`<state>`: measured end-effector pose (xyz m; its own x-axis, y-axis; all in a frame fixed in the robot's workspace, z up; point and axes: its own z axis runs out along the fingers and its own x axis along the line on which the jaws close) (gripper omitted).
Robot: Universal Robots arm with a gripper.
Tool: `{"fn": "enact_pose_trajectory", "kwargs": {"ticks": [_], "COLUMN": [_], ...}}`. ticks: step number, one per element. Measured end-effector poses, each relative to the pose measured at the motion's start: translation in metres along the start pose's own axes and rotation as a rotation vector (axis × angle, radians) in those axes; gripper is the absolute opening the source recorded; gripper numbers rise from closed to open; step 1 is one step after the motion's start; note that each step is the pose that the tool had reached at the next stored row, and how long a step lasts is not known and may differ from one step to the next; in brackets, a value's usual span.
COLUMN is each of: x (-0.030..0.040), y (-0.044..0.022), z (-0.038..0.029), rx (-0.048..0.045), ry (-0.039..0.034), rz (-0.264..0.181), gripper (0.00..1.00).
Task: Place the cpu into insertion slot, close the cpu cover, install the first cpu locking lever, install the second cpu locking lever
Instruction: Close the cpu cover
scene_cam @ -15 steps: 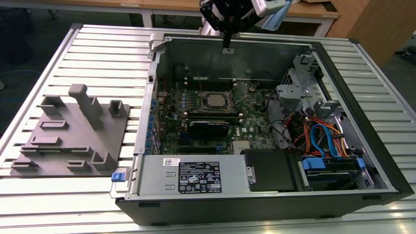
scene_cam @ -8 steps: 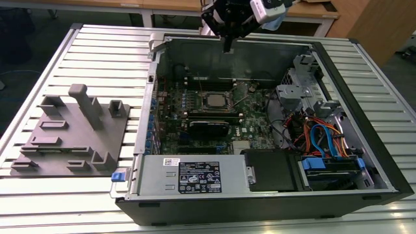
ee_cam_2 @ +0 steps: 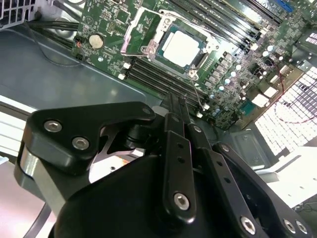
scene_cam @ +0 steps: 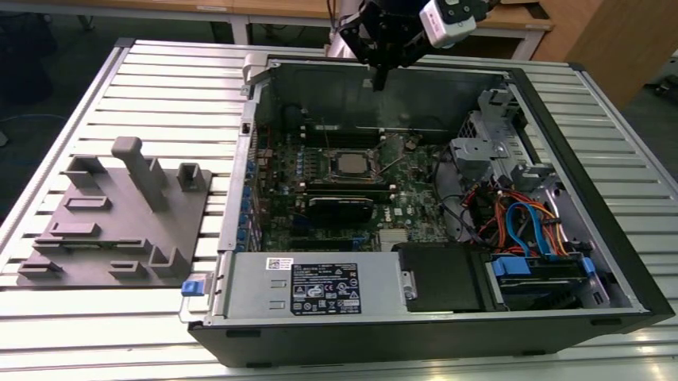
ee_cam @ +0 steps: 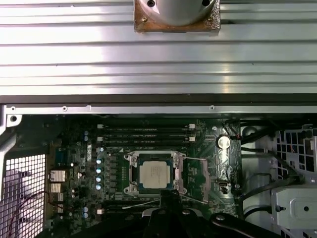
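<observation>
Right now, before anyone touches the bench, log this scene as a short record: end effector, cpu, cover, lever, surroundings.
end effector: above the open computer case, clear of the board, fingers together, holding nothing
cpu: flat in the insertion slot, silver top up
cpu cover: silver frame lying around the cpu; whether it is latched cannot be told
wire lever: appears swung out beside the slot
computer case: lid off, on the slatted table
grey fixture tray: on the table, at the exterior view's left of the case

Silver-grey cpu [ee_cam: 155,175] on a green board [ee_cam_2: 111,49]; black pincer [ee_cam_2: 177,101]; ribbed silver desk [scene_cam: 159,87]; grey fixture [scene_cam: 106,230]; blue and orange cables [scene_cam: 525,218].
</observation>
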<state>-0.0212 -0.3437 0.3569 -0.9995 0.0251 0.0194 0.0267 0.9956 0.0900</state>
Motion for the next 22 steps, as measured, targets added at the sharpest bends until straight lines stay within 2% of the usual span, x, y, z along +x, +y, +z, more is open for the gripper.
{"fn": "enact_pose_trajectory", "kwargs": {"ticks": [17, 22], "x": [-0.0005, -0.0007], "y": [-0.0001, -0.0011], "z": [0.0005, 0.0056], "rx": [-0.0001, -0.0001], "ry": [0.0, -0.0001], "rz": [0.0, 0.0], "gripper": [0.1, 0.1]}}
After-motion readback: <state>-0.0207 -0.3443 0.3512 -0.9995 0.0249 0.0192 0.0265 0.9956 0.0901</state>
